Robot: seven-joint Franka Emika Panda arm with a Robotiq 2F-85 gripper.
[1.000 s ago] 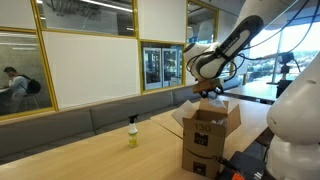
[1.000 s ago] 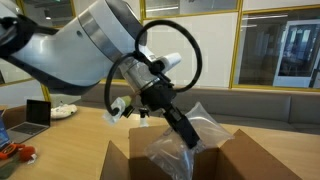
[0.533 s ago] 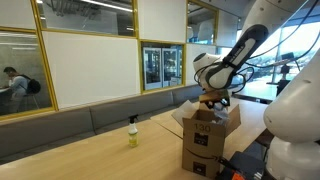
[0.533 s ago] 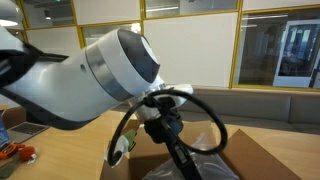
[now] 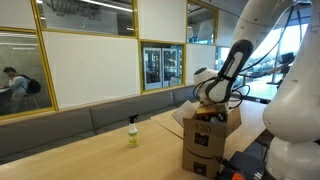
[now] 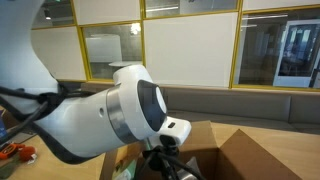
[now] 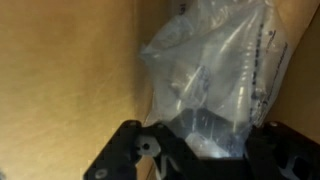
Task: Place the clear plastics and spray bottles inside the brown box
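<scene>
Shows gripper (image 7: 203,150) down inside brown box (image 5: 205,140) with clear plastic (image 7: 215,65) bunched against its cardboard wall, clamped or released impossible to tell; looks light, soft, slippery, so best pinched at a gathered fold.

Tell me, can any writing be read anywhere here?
Label on the box: dark, too small to read.
Print on the plastic bag: blurred, unreadable.
No other text shows, except the number 130 on the front of the box.

A person (image 5: 11,80) sits behind glass, beyond the wooden table (image 5: 95,147).
</scene>
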